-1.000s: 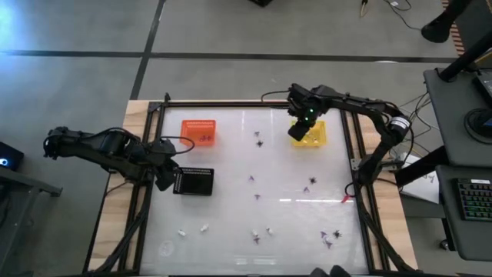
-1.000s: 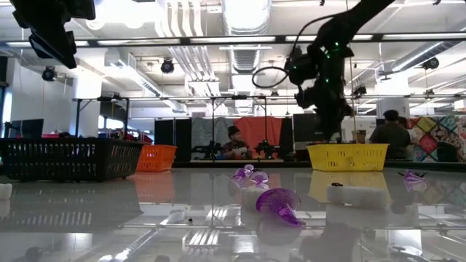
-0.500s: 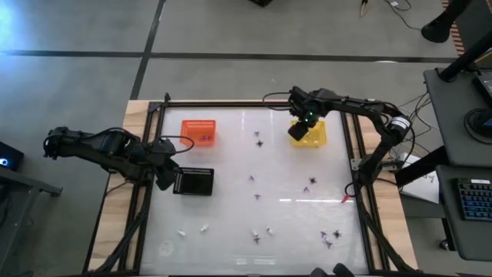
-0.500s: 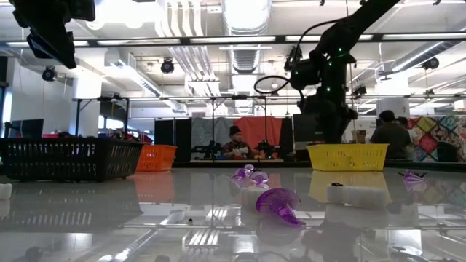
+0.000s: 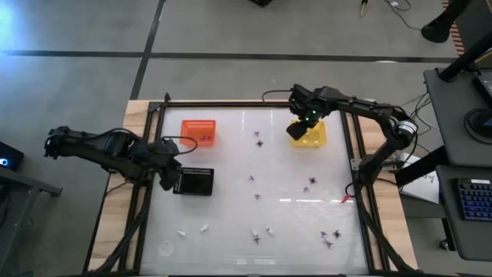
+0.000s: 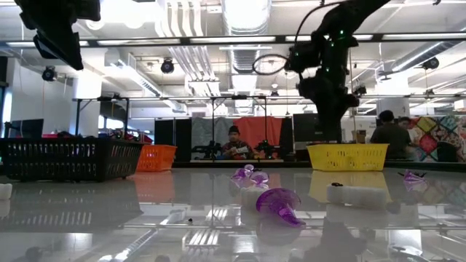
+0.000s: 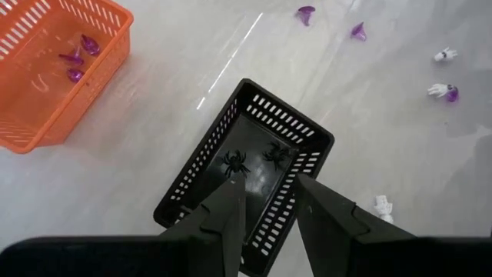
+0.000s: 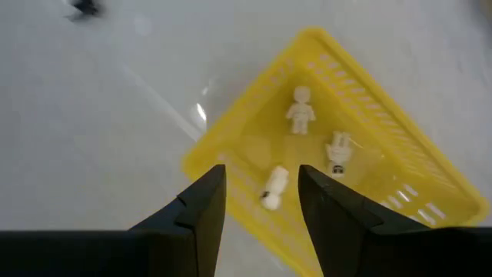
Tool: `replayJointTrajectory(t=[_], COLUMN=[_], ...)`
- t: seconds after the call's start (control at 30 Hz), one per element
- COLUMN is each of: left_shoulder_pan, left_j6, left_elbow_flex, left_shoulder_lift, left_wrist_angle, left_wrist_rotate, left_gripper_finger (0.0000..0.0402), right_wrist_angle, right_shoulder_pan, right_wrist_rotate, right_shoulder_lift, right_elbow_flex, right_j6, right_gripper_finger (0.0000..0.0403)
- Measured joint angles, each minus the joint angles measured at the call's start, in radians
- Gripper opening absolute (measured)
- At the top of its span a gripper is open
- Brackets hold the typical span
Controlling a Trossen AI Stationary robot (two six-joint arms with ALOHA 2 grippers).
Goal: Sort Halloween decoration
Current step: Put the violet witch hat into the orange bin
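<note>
Small Halloween trinkets lie scattered on the white table: purple ones (image 5: 251,179) (image 6: 280,204) and whitish ones (image 5: 204,228) (image 6: 357,195). A yellow basket (image 5: 310,133) (image 8: 369,138) at the far right holds three whitish figures (image 8: 300,109). My right gripper (image 5: 300,131) (image 8: 261,201) hangs open over the basket's left part, touching nothing. A black tray (image 5: 192,181) (image 7: 307,131) holds two black spiders (image 7: 234,163). My left gripper (image 5: 165,178) (image 7: 269,211) waits open just left of and above the tray. An orange basket (image 5: 198,131) (image 7: 31,115) holds purple trinkets (image 7: 77,58).
A black frame rail (image 5: 231,102) borders the table on all sides. More purple trinkets lie near the front right (image 5: 329,237) and at the far middle (image 5: 260,142). People sit in the room beyond the table (image 6: 233,142).
My right gripper has opened over the yellow basket, risen a little and rolled about the line it points along. My left gripper has kept still.
</note>
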State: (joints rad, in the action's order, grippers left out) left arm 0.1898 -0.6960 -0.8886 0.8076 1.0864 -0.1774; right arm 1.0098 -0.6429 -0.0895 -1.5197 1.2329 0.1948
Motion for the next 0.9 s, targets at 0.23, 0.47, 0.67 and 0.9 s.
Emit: replayJointTrajectory(t=[0.23,0.47,0.67,0.9], left_shoulder_pan=[0.000,0.000,0.000,0.000], left_j6=[0.023,0.029,0.029,0.029], left_elbow_flex=[0.000,0.000,0.000,0.000], left_shoulder_lift=[0.037,0.062,0.064,0.063], left_wrist_angle=[-0.001,-0.001,-0.001,0.001], left_wrist_rotate=[-0.024,-0.024,-0.023,-0.023], left_gripper_finger=[0.0096,0.0096,0.0096,0.0096], right_wrist_angle=[-0.180,-0.410,-0.609,-0.623], right_shoulder_pan=[0.053,0.054,0.053,0.070], right_wrist_rotate=[-0.006,-0.136,-0.120,-0.123], right_shoulder_lift=[0.004,-0.046,-0.109,-0.218], right_elbow_flex=[0.002,0.003,0.004,0.056], right_j6=[0.044,0.096,0.154,0.040], right_gripper_finger=[0.0157,0.0150,0.0148,0.0143])
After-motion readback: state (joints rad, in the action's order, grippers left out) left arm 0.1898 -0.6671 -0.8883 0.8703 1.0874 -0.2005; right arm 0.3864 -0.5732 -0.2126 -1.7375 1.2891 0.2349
